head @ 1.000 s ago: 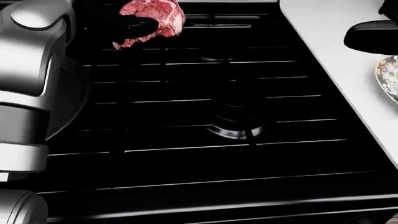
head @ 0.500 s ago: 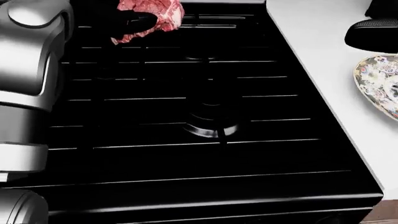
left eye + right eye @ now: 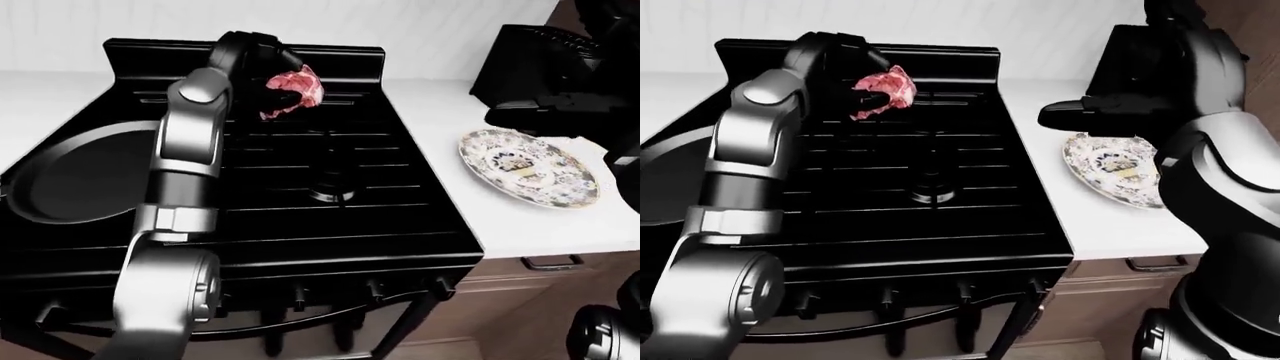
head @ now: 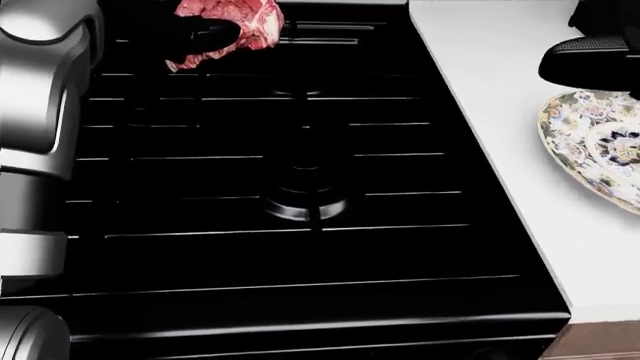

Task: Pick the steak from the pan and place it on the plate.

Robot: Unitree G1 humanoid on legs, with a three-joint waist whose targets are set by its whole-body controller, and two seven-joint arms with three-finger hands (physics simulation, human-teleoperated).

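Since a second ago your view slides right, plate (image 4: 600,146) entering | left robot hand (image 3: 283,88) grips steak (image 3: 298,86) above stove (image 3: 330,217) | right robot hand's grip can't be told | carry it level toward the tabletop (image 3: 480,202).

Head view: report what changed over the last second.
The whole picture slid leftward: the burner and counter edge shifted left, and more of the plate came in at the right, so the camera moved. The steak shifted left and up with it. The left hand remains shut on the steak above the stove.
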